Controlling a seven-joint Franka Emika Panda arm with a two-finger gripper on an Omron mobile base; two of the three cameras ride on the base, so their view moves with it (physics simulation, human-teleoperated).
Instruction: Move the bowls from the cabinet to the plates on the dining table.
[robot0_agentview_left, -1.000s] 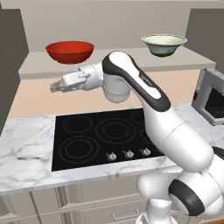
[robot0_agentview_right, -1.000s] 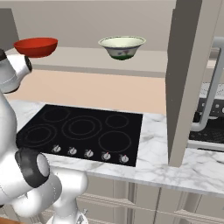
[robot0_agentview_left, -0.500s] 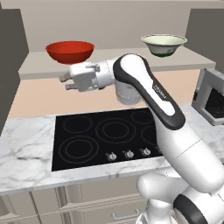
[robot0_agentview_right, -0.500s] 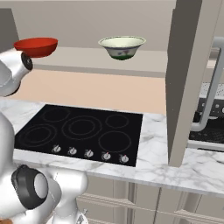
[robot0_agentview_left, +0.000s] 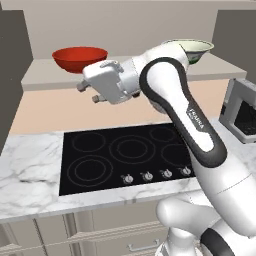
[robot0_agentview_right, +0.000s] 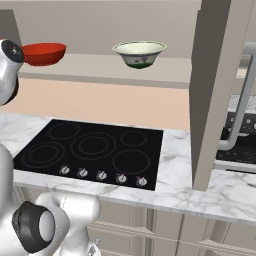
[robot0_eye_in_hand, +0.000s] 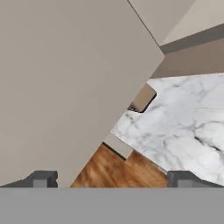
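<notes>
Gripper spread wide and empty, hanging just under the cabinet shelf's front edge; red bowl above it, toward that shelf's left end. Cream-green bowl farther right

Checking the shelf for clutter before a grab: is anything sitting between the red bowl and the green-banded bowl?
No. In the right base view the shelf between the red bowl and the green-banded bowl is bare.

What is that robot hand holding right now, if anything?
Nothing. The gripper is open and empty, below the red bowl, which sits untouched on the shelf.
</notes>
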